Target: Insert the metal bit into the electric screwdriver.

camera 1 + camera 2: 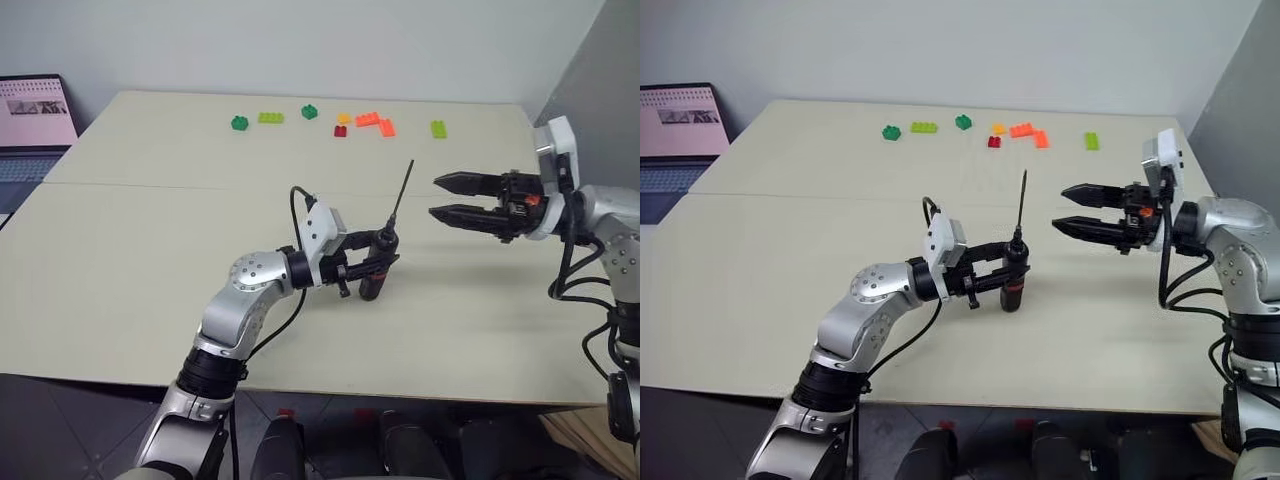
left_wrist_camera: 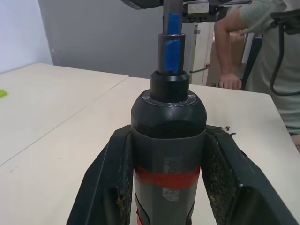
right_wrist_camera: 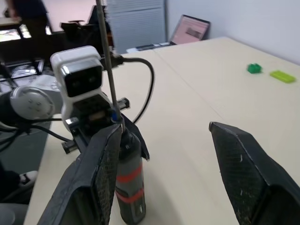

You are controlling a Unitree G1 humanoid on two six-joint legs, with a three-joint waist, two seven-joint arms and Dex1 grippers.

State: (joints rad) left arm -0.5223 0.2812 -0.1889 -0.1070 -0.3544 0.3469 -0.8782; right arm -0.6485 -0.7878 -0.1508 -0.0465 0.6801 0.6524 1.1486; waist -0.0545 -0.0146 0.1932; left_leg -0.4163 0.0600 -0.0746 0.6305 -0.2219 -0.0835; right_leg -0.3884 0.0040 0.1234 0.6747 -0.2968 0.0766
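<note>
Left end effector (image 1: 372,262) clamped; right end effector (image 1: 452,197) spread, empty

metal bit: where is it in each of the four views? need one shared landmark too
Left eye: metal bit, right of centre, rising tilted from the screwdriver in the left gripper.
Right eye: bit near centre, same pose.
Left wrist: bit itself hard to make out; the screwdriver's blue tip runs to the upper edge.
Right wrist: thin rod, upper left.
Landmark: the screwdriver's red band.
</note>
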